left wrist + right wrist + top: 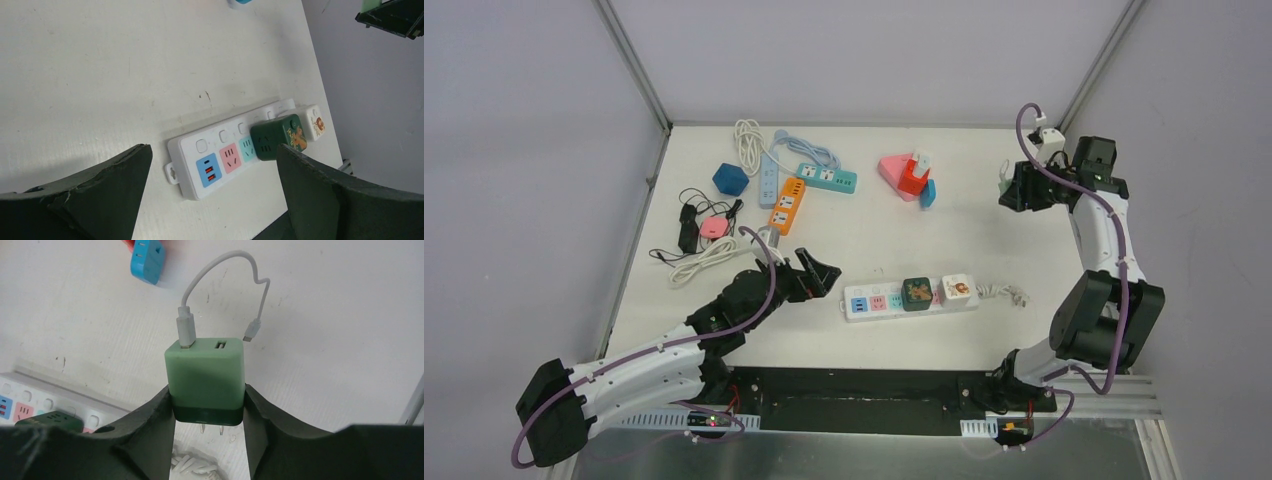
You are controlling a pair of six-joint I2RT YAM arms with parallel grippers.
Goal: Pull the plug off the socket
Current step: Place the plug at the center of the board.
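Observation:
My right gripper (1010, 186) is raised over the table's far right and shut on a light green plug (205, 371). The plug's two prongs hang bare below it, and a short white USB cable (220, 270) loops from its top. The white socket strip (879, 301) lies near the front edge, with a dark green cube adapter (915, 292) and a white cube adapter (956, 290) plugged in. My left gripper (822, 274) is open just left of the strip's end. In the left wrist view the strip (200, 165) and the green cube (277, 137) lie between my wide fingers (115, 180).
A pink triangular strip (894, 168) with a red adapter (913, 177) and a blue adapter (928, 193) sits at the back. Orange (787, 205), teal (826, 178) and light blue strips, a blue cube (730, 179) and tangled cables (709, 255) lie back left.

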